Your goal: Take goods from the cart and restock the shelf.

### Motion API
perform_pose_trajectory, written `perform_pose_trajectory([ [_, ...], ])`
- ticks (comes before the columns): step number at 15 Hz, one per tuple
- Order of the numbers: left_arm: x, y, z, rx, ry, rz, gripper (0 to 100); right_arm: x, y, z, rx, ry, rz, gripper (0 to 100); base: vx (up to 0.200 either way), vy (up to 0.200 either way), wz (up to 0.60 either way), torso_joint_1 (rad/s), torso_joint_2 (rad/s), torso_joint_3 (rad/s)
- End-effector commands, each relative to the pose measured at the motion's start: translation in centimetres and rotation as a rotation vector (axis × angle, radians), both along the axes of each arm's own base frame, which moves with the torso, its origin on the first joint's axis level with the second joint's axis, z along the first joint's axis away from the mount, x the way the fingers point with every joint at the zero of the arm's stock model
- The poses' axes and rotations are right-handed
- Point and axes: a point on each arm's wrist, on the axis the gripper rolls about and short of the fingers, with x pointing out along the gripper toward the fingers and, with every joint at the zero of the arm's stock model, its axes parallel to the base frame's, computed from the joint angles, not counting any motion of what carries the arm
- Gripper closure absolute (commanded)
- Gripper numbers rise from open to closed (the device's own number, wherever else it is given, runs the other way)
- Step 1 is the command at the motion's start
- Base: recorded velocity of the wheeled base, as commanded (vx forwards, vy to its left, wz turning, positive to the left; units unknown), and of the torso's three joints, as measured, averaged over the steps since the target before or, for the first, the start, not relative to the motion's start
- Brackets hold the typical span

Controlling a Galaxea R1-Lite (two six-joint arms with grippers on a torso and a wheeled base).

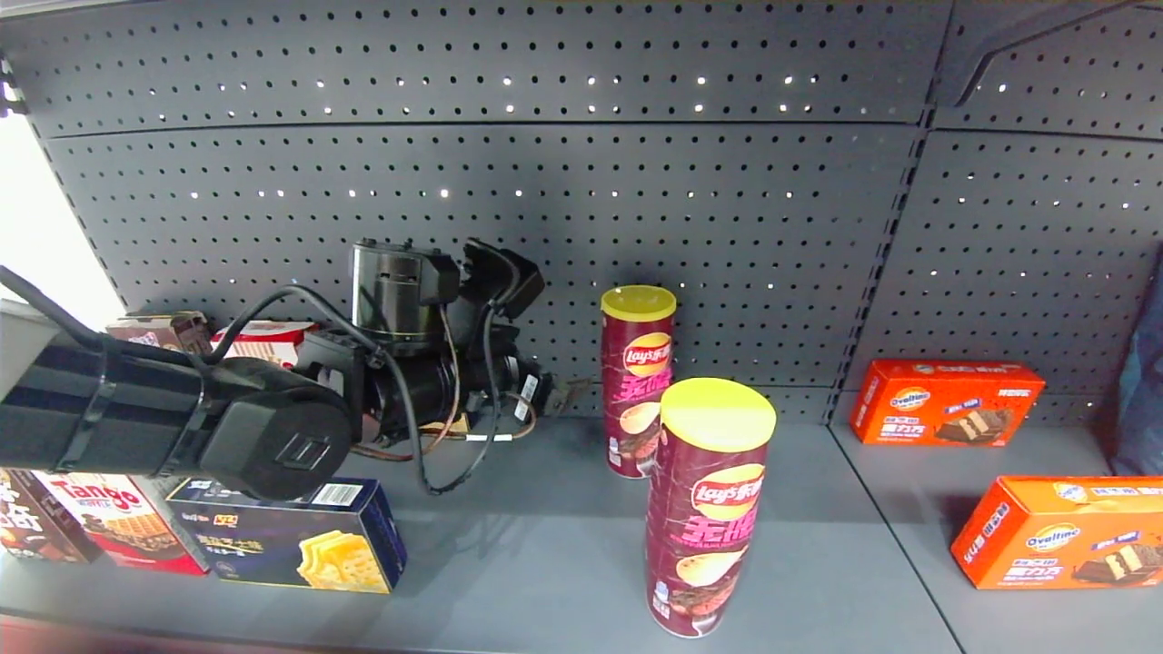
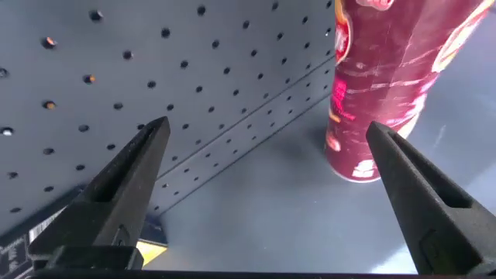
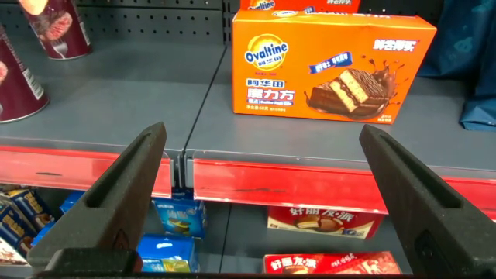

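The left claw holds its two dark wedge-shaped fingers wide apart and empty, close to the perforated metal back panel. Near it the rear chip can, a glossy maroon cylinder with a flat yellow lid, stands upright on the smooth grey shelf. The right claw is also spread and empty, in front of a rectangular orange carton.

Left of the front chip can, I have bare shelf deck running to the blue cracker box, wide enough for a gripper. Behind that can, slightly left, the rear chip can stands upright near the pegboard wall and blocks a straight reach back. My left arm hangs over the deck farther left of the front can. Right of it, open deck lies before the rear orange box and the front orange box.
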Motion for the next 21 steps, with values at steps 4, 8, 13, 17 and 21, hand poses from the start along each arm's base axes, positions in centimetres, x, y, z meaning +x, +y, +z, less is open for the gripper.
perform_pose_trajectory([
  [4, 1.3, -0.5, -2.8, 0.051, 0.057, 0.048, 0, 0.0, 0.0, 0.0, 0.000, 0.001, 0.001, 0, 0.000, 0.000, 0.00, 0.000, 0.00, 0.000],
  [8, 2.3, -1.1, -4.1, 0.062, 0.075, 0.046, 0, 0.0, 0.0, 0.0, 0.000, 0.001, 0.001, 0, 0.000, 0.000, 0.00, 0.000, 0.00, 0.000],
  [13, 3.1, -1.6, -5.5, 0.060, 0.066, 0.039, 0, 0.0, 0.0, 0.0, 0.000, 0.001, 0.001, 0, 0.000, 0.000, 0.00, 0.000, 0.00, 0.000],
  [17, 4.0, -3.0, -5.6, 0.050, 0.048, 0.020, 0, 0.0, 0.0, 0.0, 0.000, 0.001, 0.001, 0, 0.000, 0.000, 0.00, 0.000, 0.00, 0.000],
  [21, 4.5, -4.0, -5.4, 0.043, 0.034, 0.002, 0, 0.0, 0.0, 0.0, 0.000, 0.001, 0.001, 0, 0.000, 0.000, 0.00, 0.000, 0.00, 0.000],
])
